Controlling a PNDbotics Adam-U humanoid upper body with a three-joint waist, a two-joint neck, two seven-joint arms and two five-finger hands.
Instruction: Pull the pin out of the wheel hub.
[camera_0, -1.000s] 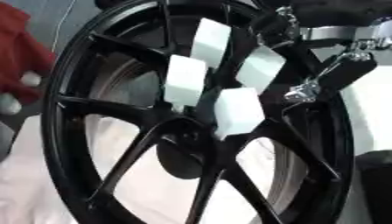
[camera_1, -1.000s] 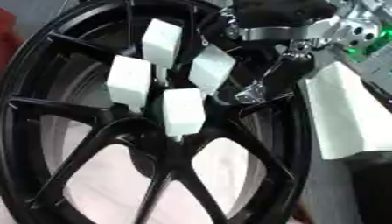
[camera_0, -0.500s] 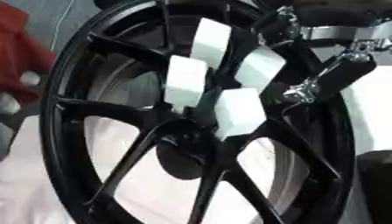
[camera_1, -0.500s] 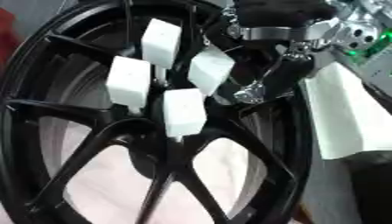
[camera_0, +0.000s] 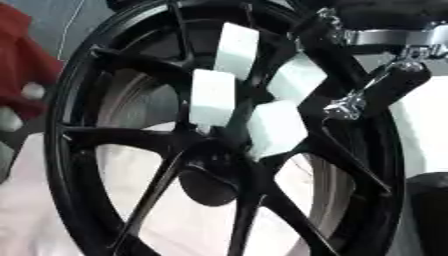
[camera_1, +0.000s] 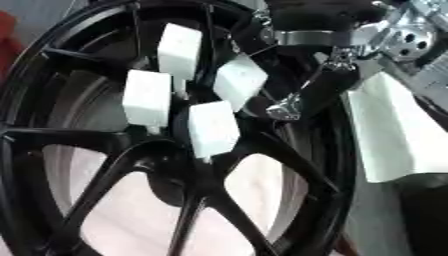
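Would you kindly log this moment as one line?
right hand: black fingers at hub | wheel: black, lying flat | pin: not discernible | left hand: not in view

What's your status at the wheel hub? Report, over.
Right hand reaching in at wheel from upper right, fingers unclear. White blocks cluster over hub. Left hand unseen.

— Which hand is working?

— The right hand. Its arm comes in from the upper right corner, black with a silver band at the wrist.

— And how are its fingers?

— They point down and to the left, rather straight. I cannot tell if they hold something.

— The left hand?

— It shows in neither view.
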